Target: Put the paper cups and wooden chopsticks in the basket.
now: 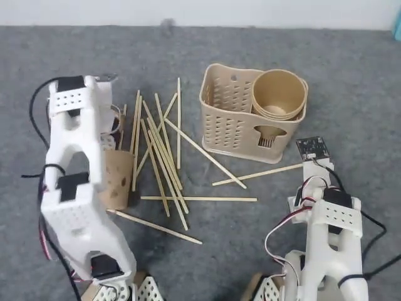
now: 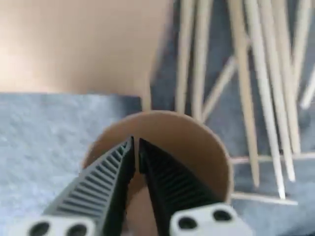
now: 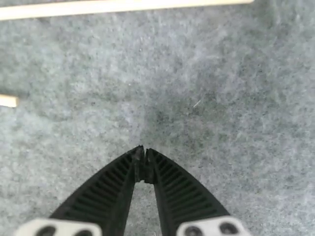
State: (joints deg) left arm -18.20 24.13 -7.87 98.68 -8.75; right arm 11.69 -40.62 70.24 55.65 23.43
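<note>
One loose paper cup (image 1: 118,179) is left out, at 9 o'clock of the chopstick pile (image 1: 164,157) and tight against your left arm (image 1: 78,169). In the left wrist view the left gripper (image 2: 136,143) has its tips over that cup's mouth (image 2: 197,142), inside the rim. The fingers are all but together, with a hairline slit between them. You can't tell from here whether they pinch the near wall or just sit in the opening.

The left arm is folded over the cup and covers its gripper in the high view. Part of the cup's side is hidden behind the arm. A blurred tan surface (image 2: 74,44) lies beyond the cup; can't identify it.

The right gripper (image 3: 142,151) is closed tip to tip with nothing in it, hanging over bare grey carpet (image 3: 221,98). One chopstick (image 3: 123,6) crosses the far edge of that view and the end of another (image 3: 7,101) pokes in at the side, both well apart from the fingers. The right arm (image 1: 332,232) sits at 5 o'clock, bent upward, with its gripper under the wrist.

The basket (image 1: 225,100) stands at 1 o'clock, with nested paper cups (image 1: 279,94) in its right half. The chopsticks are all scattered on the carpet, and a few lie just beside the basket's front wall.
</note>
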